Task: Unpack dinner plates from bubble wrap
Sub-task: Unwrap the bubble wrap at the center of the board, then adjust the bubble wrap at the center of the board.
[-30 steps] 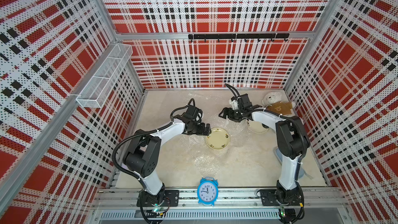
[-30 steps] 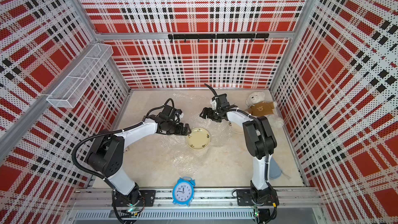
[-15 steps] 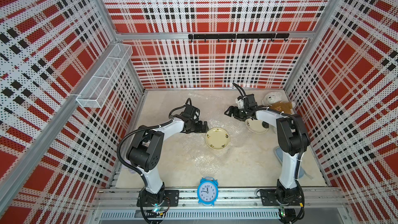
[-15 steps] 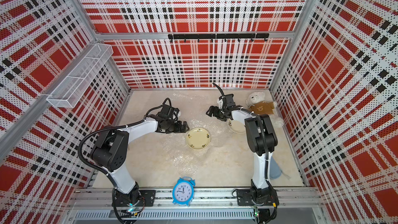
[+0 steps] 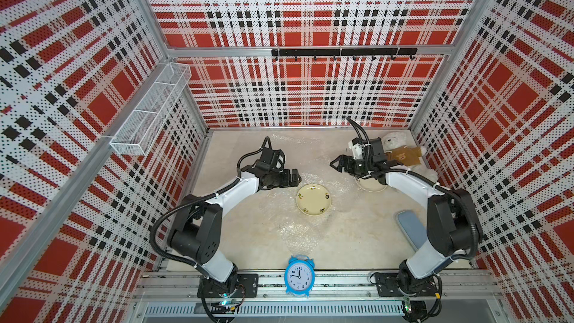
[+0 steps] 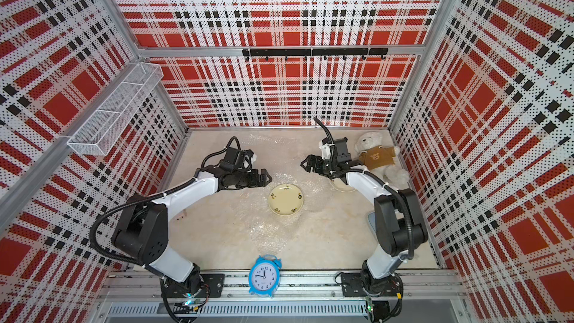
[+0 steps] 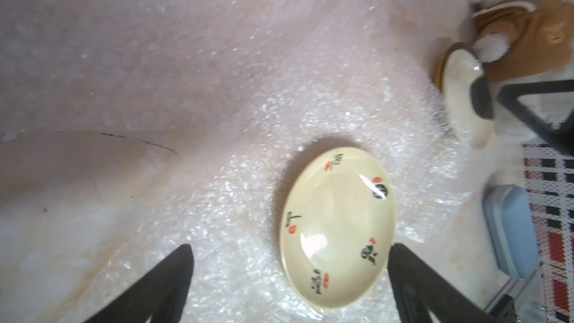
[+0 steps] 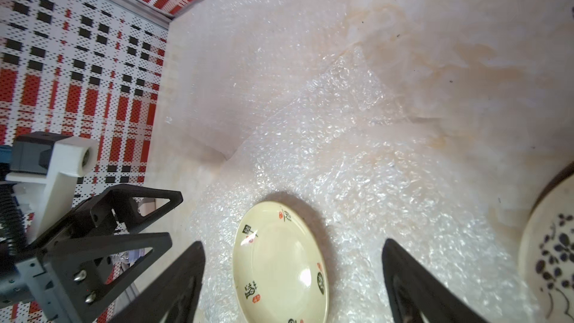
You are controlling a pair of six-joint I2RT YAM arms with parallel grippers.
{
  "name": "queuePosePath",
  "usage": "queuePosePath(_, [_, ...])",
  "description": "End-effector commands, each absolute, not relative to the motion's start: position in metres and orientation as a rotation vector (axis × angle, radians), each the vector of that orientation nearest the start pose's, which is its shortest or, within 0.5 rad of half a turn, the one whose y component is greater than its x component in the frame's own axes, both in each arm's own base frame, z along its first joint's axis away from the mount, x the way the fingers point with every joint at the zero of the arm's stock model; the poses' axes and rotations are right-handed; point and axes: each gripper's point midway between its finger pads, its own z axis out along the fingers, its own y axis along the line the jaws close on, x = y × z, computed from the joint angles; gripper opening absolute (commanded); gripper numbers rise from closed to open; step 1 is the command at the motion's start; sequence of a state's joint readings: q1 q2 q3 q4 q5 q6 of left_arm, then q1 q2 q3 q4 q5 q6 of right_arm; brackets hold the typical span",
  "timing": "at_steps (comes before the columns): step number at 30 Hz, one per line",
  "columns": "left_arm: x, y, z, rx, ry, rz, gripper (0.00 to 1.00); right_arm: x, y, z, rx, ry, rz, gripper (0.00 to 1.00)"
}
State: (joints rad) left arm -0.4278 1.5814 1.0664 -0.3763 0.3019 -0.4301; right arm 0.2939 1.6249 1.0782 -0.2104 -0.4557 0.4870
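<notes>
In both top views the round cream plate with small dark marks [image 5: 313, 202] [image 6: 285, 199] lies bare and face up on a clear crinkled bubble wrap sheet [image 5: 337, 185], mid-table between my arms. My left gripper [image 5: 296, 178] has its jaws spread and empty, just beside that plate. My right gripper [image 5: 334, 163] is also spread and empty, further from it. A second pale plate [image 5: 371, 185] sits partly hidden under the right arm, near the white teddy bear in a brown jumper [image 5: 400, 153]. The blue alarm clock [image 5: 298, 276] stands at the front rail. In the left wrist view the black fingers [image 7: 174, 271] are wide apart, nothing pinched, and the cream plate [image 7: 338, 228] rests on wrap [image 7: 248, 181]. In the right wrist view the fingers are wide too. It shows the same plate [image 8: 279, 259], and a plate with a dark flower pattern and dark rim [image 8: 553, 253], partly cut off.
</notes>
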Motion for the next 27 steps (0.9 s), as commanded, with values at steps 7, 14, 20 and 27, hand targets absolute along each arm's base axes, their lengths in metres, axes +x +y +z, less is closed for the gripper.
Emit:
queuePosePath(7, [0.322,-0.223,0.096,0.068,2.603,-0.824,0.99,0.342,0.189,0.074,0.053,2.561,0.932,0.89])
queuePosePath(14, [0.311,-0.216,0.079,0.002,2.6,-0.908,0.99,0.318,0.178,0.051,0.068,2.612,0.894,0.89])
queuePosePath(20, [0.31,-0.201,0.058,-0.034,2.633,-0.888,0.99,0.301,0.164,0.032,0.082,2.652,0.822,0.89])
queuePosePath(27, [0.316,-0.184,0.039,-0.012,2.682,-0.743,0.99,0.309,0.148,0.044,0.056,2.638,0.73,0.89])
